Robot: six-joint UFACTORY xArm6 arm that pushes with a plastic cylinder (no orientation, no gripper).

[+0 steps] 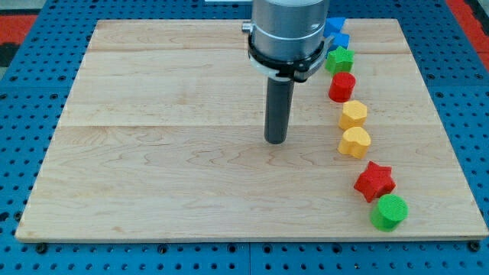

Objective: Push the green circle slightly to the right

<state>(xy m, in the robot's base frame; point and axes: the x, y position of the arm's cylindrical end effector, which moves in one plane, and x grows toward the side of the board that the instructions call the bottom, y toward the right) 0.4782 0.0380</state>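
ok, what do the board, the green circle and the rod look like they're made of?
The pale wooden board: light wood, probably maple or similar, with visible grain and plank seams, satin finish. The green circle block: likely moulded or printed plastic, uniform saturated colour, matte. The straight dark rod: dark grey, faint sheen, metal or hard plastic, can't tell; my tip is well to the view's left of the blocks.
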